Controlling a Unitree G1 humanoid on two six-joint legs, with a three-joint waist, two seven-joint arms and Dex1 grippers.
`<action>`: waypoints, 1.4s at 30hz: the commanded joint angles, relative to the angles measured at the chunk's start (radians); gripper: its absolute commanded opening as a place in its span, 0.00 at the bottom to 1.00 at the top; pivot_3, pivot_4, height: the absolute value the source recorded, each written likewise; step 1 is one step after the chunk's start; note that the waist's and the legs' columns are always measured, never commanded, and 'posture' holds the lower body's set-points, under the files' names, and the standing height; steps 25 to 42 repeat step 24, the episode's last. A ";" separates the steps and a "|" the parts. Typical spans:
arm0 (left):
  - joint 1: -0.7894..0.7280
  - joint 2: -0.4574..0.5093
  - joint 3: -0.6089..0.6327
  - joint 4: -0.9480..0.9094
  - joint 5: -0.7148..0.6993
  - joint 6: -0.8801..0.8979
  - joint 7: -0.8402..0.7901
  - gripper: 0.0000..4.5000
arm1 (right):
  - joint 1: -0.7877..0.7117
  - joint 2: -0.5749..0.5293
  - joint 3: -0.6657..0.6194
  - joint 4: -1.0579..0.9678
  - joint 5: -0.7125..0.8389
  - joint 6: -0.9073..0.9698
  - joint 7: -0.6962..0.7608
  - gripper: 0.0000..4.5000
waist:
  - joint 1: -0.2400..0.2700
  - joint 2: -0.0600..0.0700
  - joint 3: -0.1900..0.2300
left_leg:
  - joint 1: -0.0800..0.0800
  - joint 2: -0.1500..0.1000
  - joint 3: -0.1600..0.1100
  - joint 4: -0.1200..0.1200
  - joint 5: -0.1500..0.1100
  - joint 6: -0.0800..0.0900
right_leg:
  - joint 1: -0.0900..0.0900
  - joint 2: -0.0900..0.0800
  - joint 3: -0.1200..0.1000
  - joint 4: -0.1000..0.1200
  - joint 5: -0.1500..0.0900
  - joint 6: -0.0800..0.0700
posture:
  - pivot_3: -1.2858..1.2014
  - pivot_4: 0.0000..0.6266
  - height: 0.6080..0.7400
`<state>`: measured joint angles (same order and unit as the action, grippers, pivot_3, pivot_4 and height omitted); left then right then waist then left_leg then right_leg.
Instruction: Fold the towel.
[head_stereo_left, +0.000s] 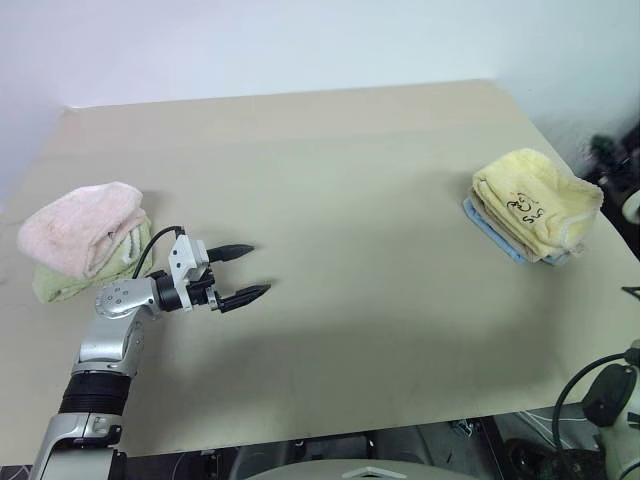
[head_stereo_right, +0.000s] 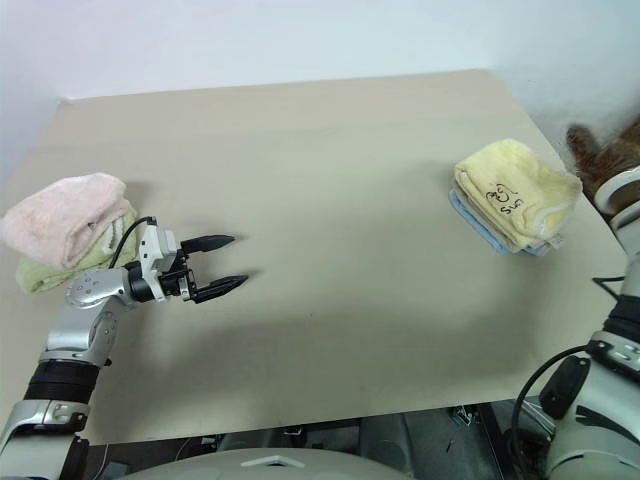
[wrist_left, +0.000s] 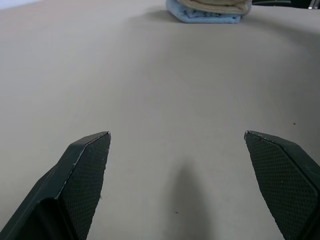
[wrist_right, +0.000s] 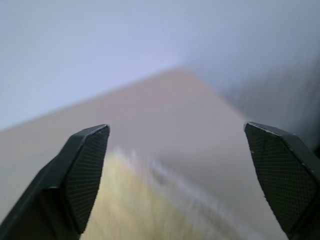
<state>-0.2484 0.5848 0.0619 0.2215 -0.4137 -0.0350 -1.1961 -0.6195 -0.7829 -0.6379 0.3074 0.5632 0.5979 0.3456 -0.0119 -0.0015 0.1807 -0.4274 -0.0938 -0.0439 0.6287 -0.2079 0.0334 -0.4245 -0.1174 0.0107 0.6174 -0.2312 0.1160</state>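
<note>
The towel (head_stereo_left: 535, 200) lies folded at the table's right side, pale yellow with a small dark embroidered mark on top, resting on a folded tan towel and a blue one beneath that. My left gripper (head_stereo_left: 260, 268) hovers over the left part of the table (head_stereo_left: 350, 200), open, its fingers pointing right toward the far-off towel, with nothing between them. In the left wrist view the stack (wrist_left: 210, 10) lies far ahead of the open fingers (wrist_left: 85, 170). My right gripper (wrist_right: 177, 127) is open and empty, with the towel (wrist_right: 135, 205) blurred just below its fingers.
A folded pink towel (head_stereo_left: 80, 225) sits on a folded green towel (head_stereo_left: 60, 282) at the table's left edge, just behind my left arm. The table's right edge runs close past the yellow towel.
</note>
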 joint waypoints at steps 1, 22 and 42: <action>-0.011 0.006 0.025 0.007 -0.002 -0.033 -0.007 1.00 | -0.006 0.003 0.056 -0.073 0.025 -0.003 0.083 0.99 | -0.005 0.000 0.000 | 0.000 0.000 0.001 0.000 0.000 0.000 | 0.000 0.000 0.000 0.000 0.000 0.000 | 0.52 0.24 0.91; -0.009 0.026 0.068 0.079 -0.010 -0.103 -0.036 1.00 | 0.245 -0.073 0.482 -0.354 -0.032 -0.060 0.693 0.99 | 0.002 0.000 0.000 | 0.000 0.001 0.002 0.001 -0.002 -0.001 | 0.000 0.000 0.002 -0.002 0.000 0.000 | 0.52 0.24 0.91; -0.004 0.031 0.077 0.076 -0.011 -0.100 -0.033 1.00 | 0.257 -0.068 0.490 -0.354 -0.040 -0.072 0.707 0.99 | 0.002 0.000 0.000 | 0.000 0.001 0.002 0.001 -0.003 -0.001 | 0.000 0.000 0.002 -0.002 0.000 0.000 | 0.52 0.24 0.91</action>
